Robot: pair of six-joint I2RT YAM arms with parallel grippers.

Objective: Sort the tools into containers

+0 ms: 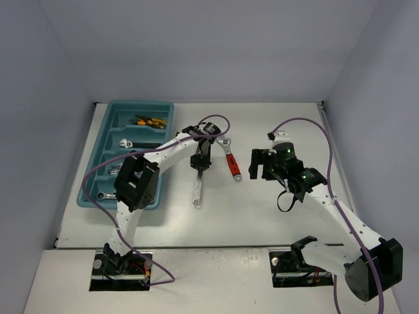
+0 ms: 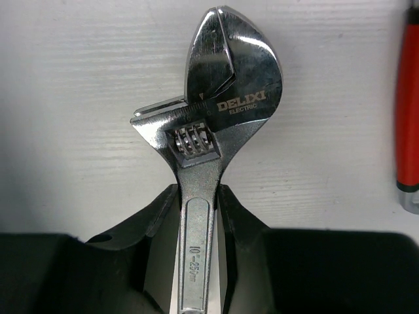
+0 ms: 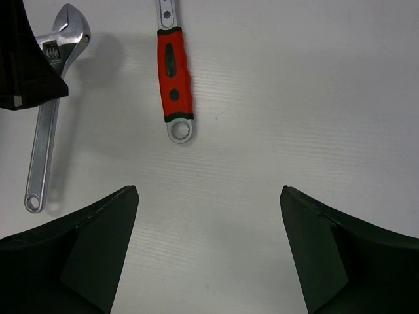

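Left gripper [image 2: 198, 196] is clamped on the wrench [image 2: 226, 98], fingers [image 2: 160, 219] pressed to both sides of the handle right behind the head. It's a narrow, closed pinch. That's the silver adjustable one at mid-table, head far, ring end near, just right of the tray [image 1: 139, 104]. Is it off the table [image 1: 281, 118]? Can't tell; only a thin shadow shows beside it.

Right gripper [image 3: 209, 196] hangs wide open over the right side with nothing in it. The red wrench [image 3: 174, 72] lies between the two grippers, near the silver one but apart from it.

Handling call: this looks like solid steel, so stiff, heavy for its size, and polished enough to be slippery between the pads. Most of the weight sits in the head, so a hold close to the head looks right. Taken at the ring end it would likely swing and twist.

The long handle should go in lengthwise along one of the compartments [image 1: 114, 121]. Pliers [image 1: 147, 121] lie in the far one and small spanners [image 1: 127, 143] in nearer ones, so this probably belongs with the spanners. For the red one, the rubber sleeve looks the grippiest place to hold.
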